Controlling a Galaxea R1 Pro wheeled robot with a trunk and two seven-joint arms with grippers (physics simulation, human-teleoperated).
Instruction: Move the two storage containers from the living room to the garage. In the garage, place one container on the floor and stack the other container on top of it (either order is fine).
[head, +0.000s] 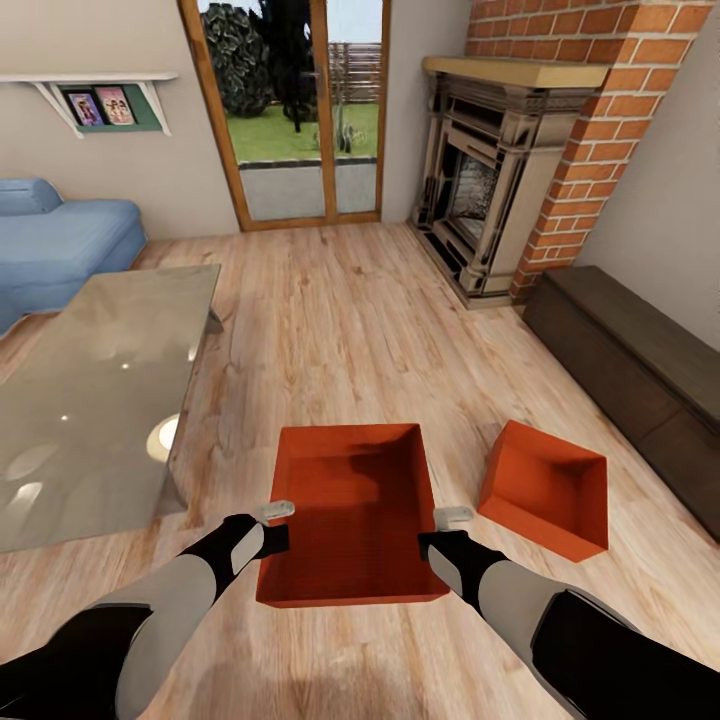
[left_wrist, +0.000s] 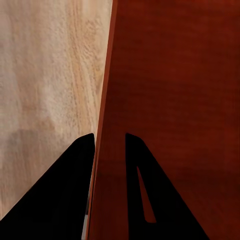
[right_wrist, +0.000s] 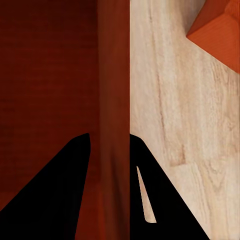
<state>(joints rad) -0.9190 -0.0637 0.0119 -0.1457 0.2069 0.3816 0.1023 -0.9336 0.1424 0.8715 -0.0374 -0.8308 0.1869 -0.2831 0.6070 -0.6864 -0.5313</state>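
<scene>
- The task stood at its very start, by my judgement: both storage containers were in the living room on the light wood plank floor (head: 340, 310), and nothing had reached the garage.
- The nearer container (head: 350, 510) lay between the two grippers, its open top upward and its inside empty.
- The left gripper (head: 278, 512) straddled that container's left wall: in the left wrist view one of its fingers (left_wrist: 55, 200) was outside over the planks and the other inside the bin, with the wall (left_wrist: 100, 150) between them.
- The right gripper (head: 452, 518) straddled the opposite wall the same way, its fingers (right_wrist: 50, 195) either side of the wall (right_wrist: 114, 125).
- Both pairs of fingers looked closed onto the walls, so the bin seemed pinched from both sides; whether it had left the floor I could not tell.
- The second container (head: 548, 488) sat just beyond the right gripper's outer side, near the first but apart from it, turned at an angle and also empty.
- Left to do, as I judged: carry both bins to the garage, set one on the concrete and stack the other on it.
- Farther out were a glass table (head: 90, 400) beyond the left gripper, a blue sofa (head: 55, 240), a brick fireplace (head: 500, 190) and a dark low cabinet (head: 640, 370).
</scene>
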